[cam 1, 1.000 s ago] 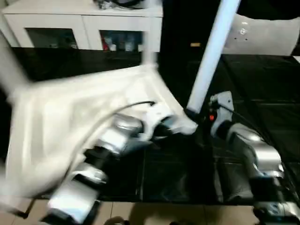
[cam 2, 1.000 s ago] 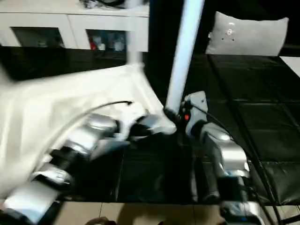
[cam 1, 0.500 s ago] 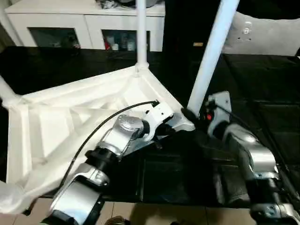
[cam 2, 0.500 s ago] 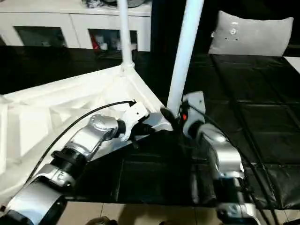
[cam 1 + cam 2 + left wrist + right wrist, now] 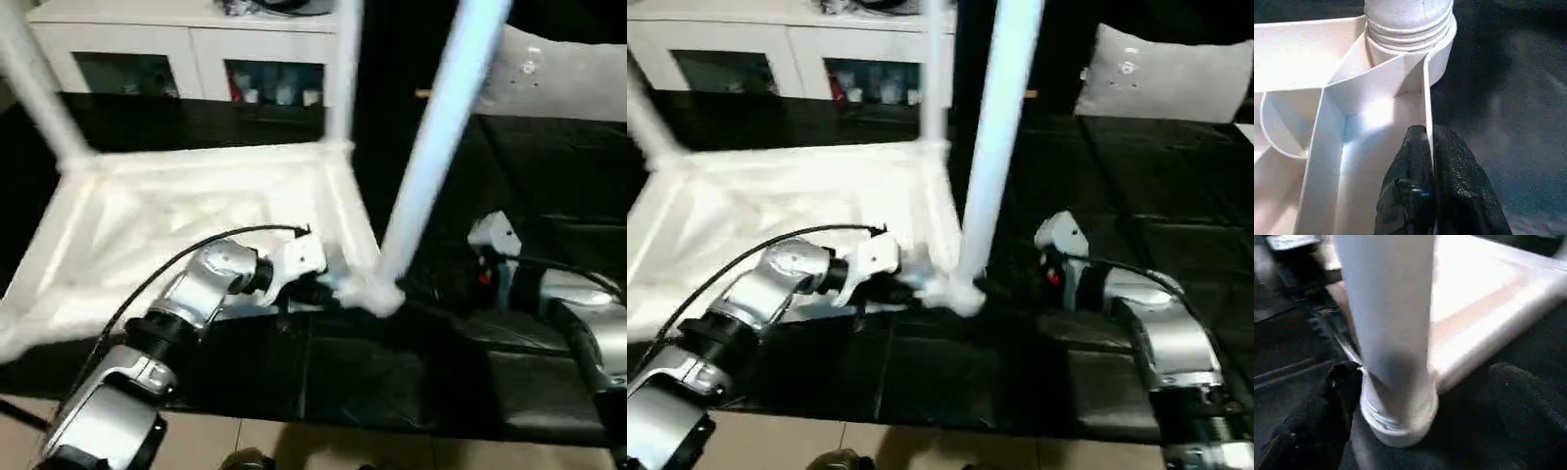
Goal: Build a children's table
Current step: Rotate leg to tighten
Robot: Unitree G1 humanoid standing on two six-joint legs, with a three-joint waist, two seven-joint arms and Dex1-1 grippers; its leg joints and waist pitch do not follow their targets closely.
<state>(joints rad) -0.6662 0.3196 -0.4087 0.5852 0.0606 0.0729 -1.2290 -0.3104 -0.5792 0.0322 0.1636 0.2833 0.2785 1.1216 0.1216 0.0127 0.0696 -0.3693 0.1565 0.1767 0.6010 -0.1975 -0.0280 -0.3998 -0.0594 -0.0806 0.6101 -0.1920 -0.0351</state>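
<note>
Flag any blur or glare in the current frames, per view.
Left eye view: motion-smeared, near leg and tabletop soft-edged, left gripper fairly crisp. Right eye view: same smear. Left wrist view: sharp, tabletop rim pinched between the fingers, bright patch inside the ribs. Right wrist view: leg streaked and blurred, right gripper fingers dark and soft.

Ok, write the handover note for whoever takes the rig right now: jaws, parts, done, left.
Left gripper: jaws shut on the thin side rim of the white ribbed plastic tabletop, next to the near corner socket.
Right gripper: jaws open, one finger on each side of the near white tube leg, holding nothing.
Tabletop lies underside up on the black work table.
Done: three legs stand in sockets, the near one, a far one and a left one.
Left: the fourth corner cannot be seen; check it, then turn the table upright.
</note>
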